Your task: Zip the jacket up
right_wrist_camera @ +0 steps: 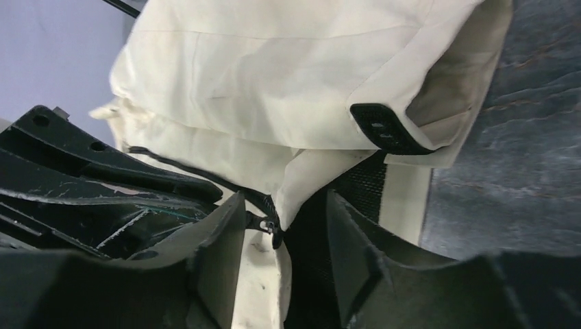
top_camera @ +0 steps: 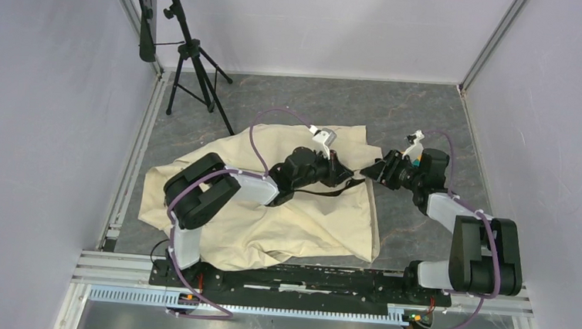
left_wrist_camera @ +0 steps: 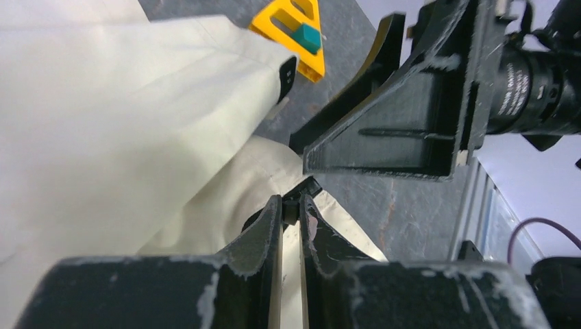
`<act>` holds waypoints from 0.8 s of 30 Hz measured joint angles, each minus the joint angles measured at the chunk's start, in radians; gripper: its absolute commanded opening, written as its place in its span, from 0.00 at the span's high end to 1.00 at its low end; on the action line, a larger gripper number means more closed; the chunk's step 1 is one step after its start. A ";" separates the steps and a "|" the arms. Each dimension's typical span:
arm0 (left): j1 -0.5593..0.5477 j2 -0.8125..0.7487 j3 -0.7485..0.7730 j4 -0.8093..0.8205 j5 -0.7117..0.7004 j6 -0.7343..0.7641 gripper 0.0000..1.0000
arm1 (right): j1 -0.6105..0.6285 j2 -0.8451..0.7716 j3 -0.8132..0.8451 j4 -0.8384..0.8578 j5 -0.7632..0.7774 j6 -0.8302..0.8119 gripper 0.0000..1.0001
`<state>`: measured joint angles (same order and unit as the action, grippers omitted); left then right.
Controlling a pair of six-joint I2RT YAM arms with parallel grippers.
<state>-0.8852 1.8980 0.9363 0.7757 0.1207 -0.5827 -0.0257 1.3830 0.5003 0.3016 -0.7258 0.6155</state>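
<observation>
The cream jacket point(top_camera: 270, 202) lies wrinkled on the grey table, its dark zipper line point(top_camera: 325, 188) running toward the right edge. My left gripper point(top_camera: 345, 171) reaches over it; in the left wrist view it point(left_wrist_camera: 291, 202) is shut on the small black zipper pull point(left_wrist_camera: 296, 209). My right gripper point(top_camera: 370, 172) faces it from the right. In the right wrist view it point(right_wrist_camera: 284, 199) is open, its fingers straddling the jacket's bottom corner, with the zipper slider point(right_wrist_camera: 270, 223) and dark mesh lining between them. The black hem tag point(right_wrist_camera: 384, 128) sits just beyond, also in the left wrist view point(left_wrist_camera: 288, 75).
A black tripod point(top_camera: 191, 57) stands at the back left. Metal frame rails point(top_camera: 128, 176) run along the left side and near edge. Grey walls close in on three sides. Bare grey table point(top_camera: 422, 119) lies to the right of and behind the jacket.
</observation>
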 measured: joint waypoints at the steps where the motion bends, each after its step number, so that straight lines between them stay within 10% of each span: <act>1: 0.001 0.008 0.000 0.005 0.014 -0.010 0.98 | -0.001 -0.010 0.000 -0.016 0.011 -0.026 0.44; 24: 0.009 0.033 0.000 0.028 0.078 -0.063 0.98 | -0.001 -0.143 -0.163 -0.035 -0.018 -0.238 0.69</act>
<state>-0.8764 1.9308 0.9363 0.8036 0.1986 -0.6460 -0.0265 1.2404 0.3378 0.2668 -0.7437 0.3775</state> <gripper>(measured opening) 0.166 0.370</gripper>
